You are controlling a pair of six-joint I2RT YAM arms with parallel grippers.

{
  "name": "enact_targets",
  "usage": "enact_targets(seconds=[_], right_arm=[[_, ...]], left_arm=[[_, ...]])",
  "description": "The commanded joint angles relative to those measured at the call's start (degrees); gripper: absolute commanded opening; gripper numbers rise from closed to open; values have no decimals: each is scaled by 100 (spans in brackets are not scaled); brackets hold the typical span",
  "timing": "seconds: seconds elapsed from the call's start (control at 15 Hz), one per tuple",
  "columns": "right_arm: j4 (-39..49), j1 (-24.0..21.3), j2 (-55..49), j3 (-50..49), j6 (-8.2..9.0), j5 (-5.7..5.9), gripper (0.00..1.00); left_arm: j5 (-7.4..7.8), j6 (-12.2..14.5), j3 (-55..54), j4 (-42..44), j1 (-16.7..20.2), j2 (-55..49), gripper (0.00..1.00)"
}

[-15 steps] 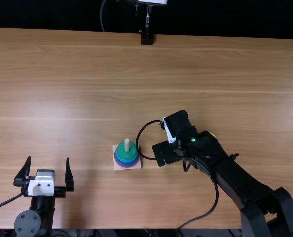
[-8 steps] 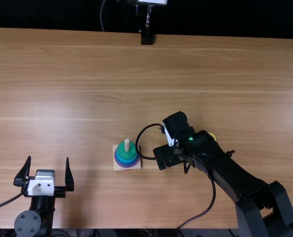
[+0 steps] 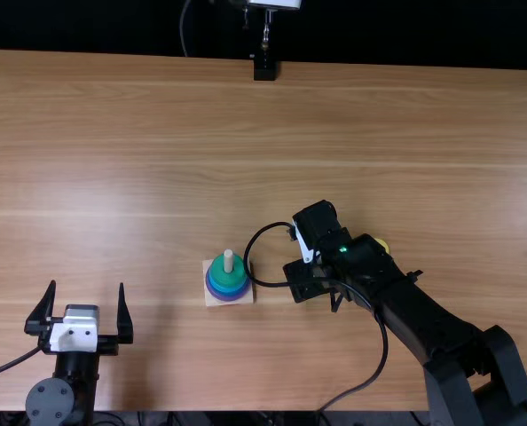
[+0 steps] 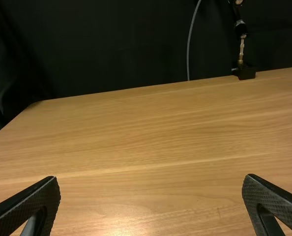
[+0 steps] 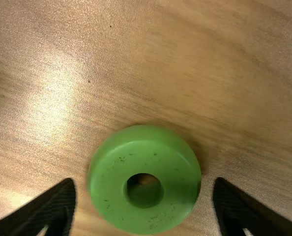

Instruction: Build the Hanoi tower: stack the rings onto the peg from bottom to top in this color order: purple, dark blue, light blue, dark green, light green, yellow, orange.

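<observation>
- The right gripper stands at the light green ring, its fingers set apart to either side; a narrow gap shows at each edge, and the ring lies flat on the wooden table, hole up.
- To that gripper's left, near it, the peg rises upright from its square base; a dark green ring tops light blue, dark blue and purple rings.
- A yellow piece, partly hidden by the right arm, sits to the gripper's right.
- The left gripper, well apart to the tower's left, holds its empty fingers wide; in the left wrist view, bare wood stretches ahead of them toward a small black stand at the far edge.
</observation>
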Motion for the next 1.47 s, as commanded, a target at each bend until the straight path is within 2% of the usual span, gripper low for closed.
enact_targets(seconds=[0.0,0.53,0.67,0.8,0.87,1.07,1.4], right_arm=[[-3,24,81,-35,18,8,0],[-34,15,46,176,60,19,0],[-562,33,-7,554,71,19,0],[-1142,121,-7,993,282,19,0],[-1363,147,-7,1178,313,8,0],[-2207,156,-16,1934,303,8,0],[-3135,384,-7,2918,261,8,0]], left_arm=[[-5,25,-128,-30,-8,-62,100],[-5,25,-128,-30,-8,-62,100],[-5,25,-128,-30,-8,-62,100],[-5,25,-128,-30,-8,-62,100],[-5,25,-128,-30,-8,-62,100],[-5,25,-128,-30,-8,-62,100],[-5,25,-128,-30,-8,-62,100]])
